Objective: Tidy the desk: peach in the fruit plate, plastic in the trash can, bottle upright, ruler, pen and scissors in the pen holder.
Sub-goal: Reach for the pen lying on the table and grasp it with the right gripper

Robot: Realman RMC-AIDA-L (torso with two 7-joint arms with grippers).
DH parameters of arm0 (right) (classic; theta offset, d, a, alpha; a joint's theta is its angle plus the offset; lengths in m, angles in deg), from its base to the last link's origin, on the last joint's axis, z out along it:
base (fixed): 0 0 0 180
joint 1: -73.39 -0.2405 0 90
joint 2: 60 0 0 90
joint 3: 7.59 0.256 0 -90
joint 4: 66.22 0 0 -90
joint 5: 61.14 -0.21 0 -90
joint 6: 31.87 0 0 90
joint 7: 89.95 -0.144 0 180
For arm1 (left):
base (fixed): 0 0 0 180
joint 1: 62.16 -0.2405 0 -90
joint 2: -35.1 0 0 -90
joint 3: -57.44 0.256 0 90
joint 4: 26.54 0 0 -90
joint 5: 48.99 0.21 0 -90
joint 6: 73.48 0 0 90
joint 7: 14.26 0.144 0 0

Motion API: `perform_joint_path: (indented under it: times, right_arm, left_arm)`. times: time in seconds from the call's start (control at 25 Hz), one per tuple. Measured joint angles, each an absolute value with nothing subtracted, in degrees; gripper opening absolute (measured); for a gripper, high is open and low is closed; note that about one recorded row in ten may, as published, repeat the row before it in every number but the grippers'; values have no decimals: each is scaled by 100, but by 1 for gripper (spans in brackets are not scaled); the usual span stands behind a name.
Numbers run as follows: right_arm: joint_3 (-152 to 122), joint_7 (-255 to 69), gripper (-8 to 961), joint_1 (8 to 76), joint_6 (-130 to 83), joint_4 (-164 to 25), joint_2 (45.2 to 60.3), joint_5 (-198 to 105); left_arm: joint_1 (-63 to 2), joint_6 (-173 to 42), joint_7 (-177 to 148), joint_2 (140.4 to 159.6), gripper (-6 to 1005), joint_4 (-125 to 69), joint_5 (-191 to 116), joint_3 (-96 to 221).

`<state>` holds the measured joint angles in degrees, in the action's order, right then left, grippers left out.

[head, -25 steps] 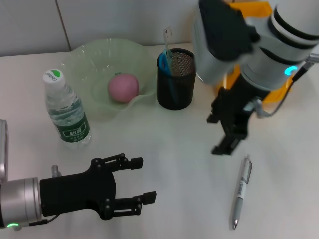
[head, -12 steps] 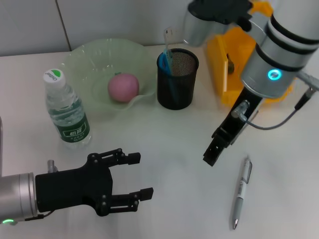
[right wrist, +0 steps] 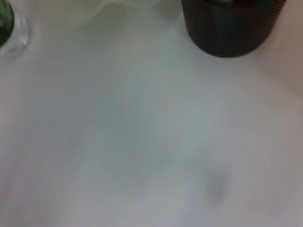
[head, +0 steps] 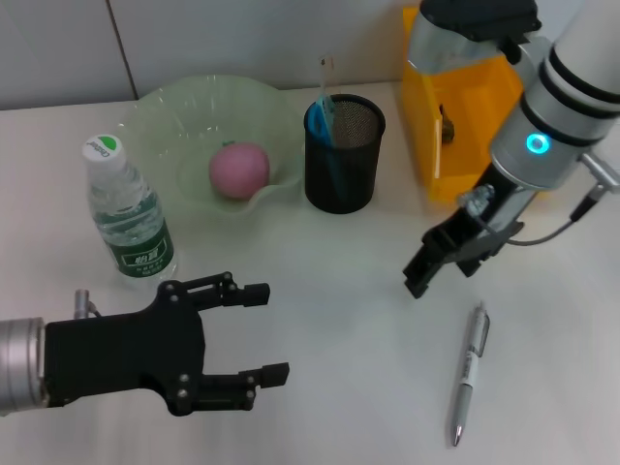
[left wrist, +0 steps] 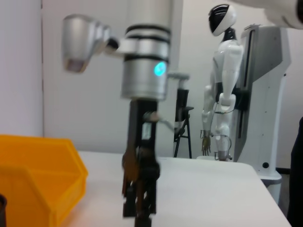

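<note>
Pen (head: 469, 373), at five o'clock from the empty, open right gripper (head: 423, 279), appears light, rigid, slippery; grip mid-barrel; left gripper (head: 254, 334) open.

Left gripper (head: 274, 331) low at near-left, wrist horizontal, fingers (head: 254, 291) spread apart and pointing right, nothing between them. Right arm reaches in from far right, forearm angled down; right gripper (head: 418, 281) tilted down-left above worktop (head: 339, 320), fingers spread apart.

Table (head: 329, 291): bottle (head: 129, 215), bowl (head: 160, 116), holder (head: 344, 155), bin (head: 460, 107), pen (head: 468, 373)
</note>
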<state>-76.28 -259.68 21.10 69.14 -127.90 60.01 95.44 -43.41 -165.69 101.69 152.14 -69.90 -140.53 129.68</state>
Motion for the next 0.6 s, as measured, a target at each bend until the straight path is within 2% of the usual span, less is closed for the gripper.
perform_joint_path:
  times: [0.28, 0.6]
  right_arm:
    - [-7855, -25932, 734, 1869, 6714, -12477, 5968, 9763]
    - [-8523, -24476, 731, 2112, 6880, -13259, 5949, 9551]
  left_arm:
    - [-4356, -16787, 10193, 15191, 813, -7090, -14048, 12914]
    - [-4393, -16842, 10206, 15227, 812, -7111, -14041, 12857]
